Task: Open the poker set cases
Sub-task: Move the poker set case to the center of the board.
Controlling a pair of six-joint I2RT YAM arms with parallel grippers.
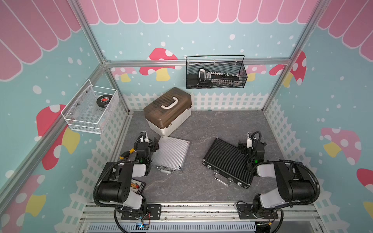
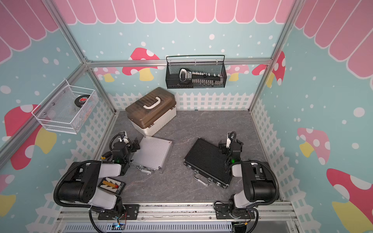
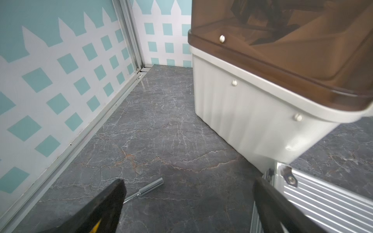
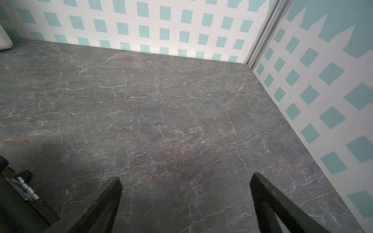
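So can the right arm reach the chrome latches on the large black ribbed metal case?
Probably yes. Open right gripper sits at the black case's hinge edge; chrome latches line the opposite edge, nearer the arm's base, unobstructed.

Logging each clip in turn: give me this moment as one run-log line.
silver case: closed, lying flat | black case: closed, lying flat | left gripper: open, empty | right gripper: open, empty

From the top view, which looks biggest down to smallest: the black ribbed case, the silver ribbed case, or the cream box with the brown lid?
1. Black ribbed metal case and cream plastic box with brown lid: about alike; the box stands taller, nearer the camera, so no ranking.
2. Silver ribbed metal case: smallest.
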